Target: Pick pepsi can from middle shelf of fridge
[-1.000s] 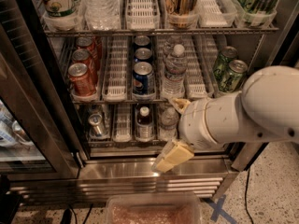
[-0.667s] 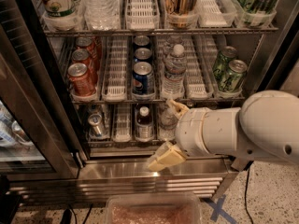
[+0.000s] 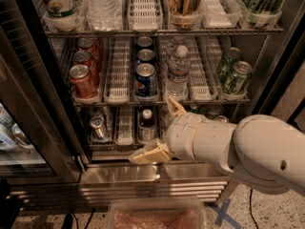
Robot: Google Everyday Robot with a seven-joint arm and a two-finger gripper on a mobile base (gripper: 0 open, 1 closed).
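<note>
The fridge (image 3: 143, 174) stands open in front of me. On its middle shelf (image 3: 205, 100), the centre lane holds a row of three dark blue pepsi cans, the front pepsi can (image 3: 145, 80) at the shelf's edge. My gripper (image 3: 160, 130) is open and empty. It hangs below and slightly right of that can, in front of the lower shelf. One tan finger (image 3: 148, 154) points left over the steel base, the other (image 3: 174, 107) points up, just under the middle shelf's front edge. The white arm fills the lower right.
Red cans (image 3: 82, 79) fill the left lane, a water bottle (image 3: 178, 73) stands right of the pepsi, and green cans (image 3: 234, 73) stand far right. A dark bottle (image 3: 146, 124) and a can (image 3: 97, 127) sit on the lower shelf. The door frame (image 3: 40, 104) is at left. A plastic tub (image 3: 155, 214) is below.
The gripper and forearm have moved left in front of the lower shelf, toward the pepsi lane. The fingers stay spread. The cans have not moved.
</note>
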